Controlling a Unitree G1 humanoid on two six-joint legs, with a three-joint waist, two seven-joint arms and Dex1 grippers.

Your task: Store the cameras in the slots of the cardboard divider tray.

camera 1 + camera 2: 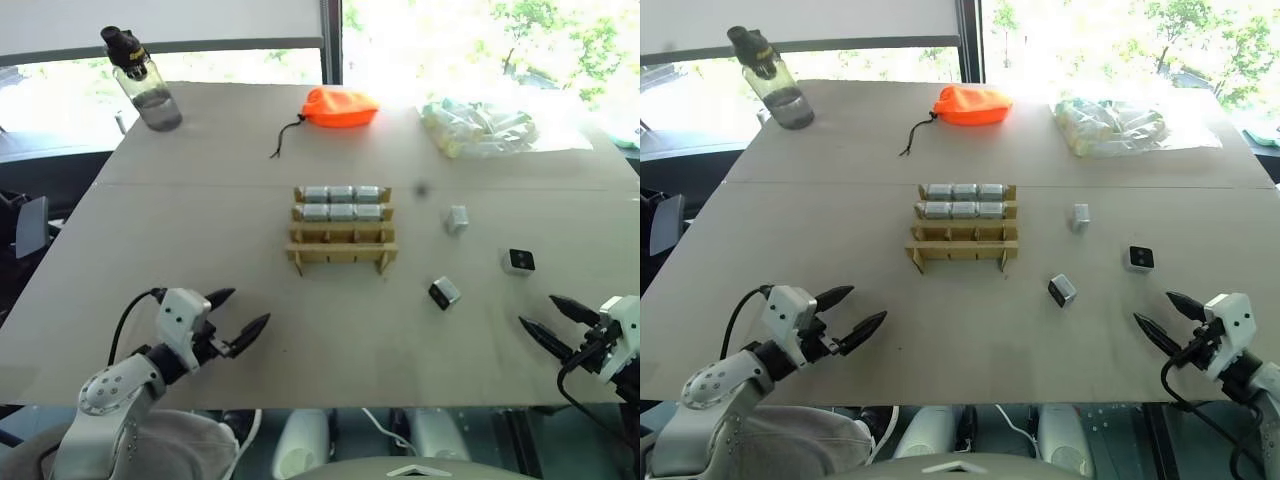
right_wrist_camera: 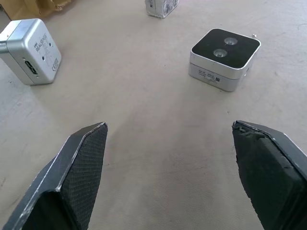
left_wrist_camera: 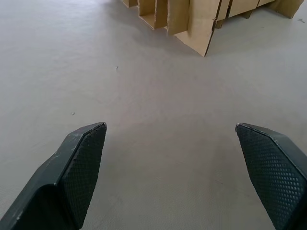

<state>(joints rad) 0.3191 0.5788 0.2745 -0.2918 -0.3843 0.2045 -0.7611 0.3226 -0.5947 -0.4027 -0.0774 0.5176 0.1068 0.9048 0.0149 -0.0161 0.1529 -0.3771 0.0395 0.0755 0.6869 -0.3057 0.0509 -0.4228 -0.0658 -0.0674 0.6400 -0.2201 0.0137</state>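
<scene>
The silver camera (image 2: 29,50) at ten o'clock in the right wrist view bears "REALSENSE" on its side; the other cameras' small labels are too fine to read.

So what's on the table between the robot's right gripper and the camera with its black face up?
Nothing: in the right wrist view, only bare table lies between the right gripper and that camera.
</scene>
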